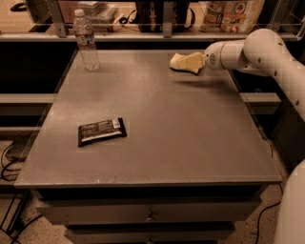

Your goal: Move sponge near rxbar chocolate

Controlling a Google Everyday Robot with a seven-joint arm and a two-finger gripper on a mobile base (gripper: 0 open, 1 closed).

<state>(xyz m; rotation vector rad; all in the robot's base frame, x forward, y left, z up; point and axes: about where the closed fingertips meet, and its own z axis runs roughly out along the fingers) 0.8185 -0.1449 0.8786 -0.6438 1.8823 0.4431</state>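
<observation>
The pale yellow sponge (pixel 178 60) lies on the grey table (pixel 190 143) near its far edge, right of centre. My gripper (pixel 194 65) reaches in from the right on the white arm and sits right at the sponge, overlapping its right side. The rxbar chocolate (pixel 101 131), a dark flat wrapper with a white patch, lies on the left part of the table towards the front, far from the sponge.
A clear plastic water bottle (pixel 86 40) stands upright at the table's far left corner. A shelf with bags and boxes (pixel 228 14) runs behind the table. The white arm (pixel 267 52) hangs over the right edge. Drawers sit below the front edge.
</observation>
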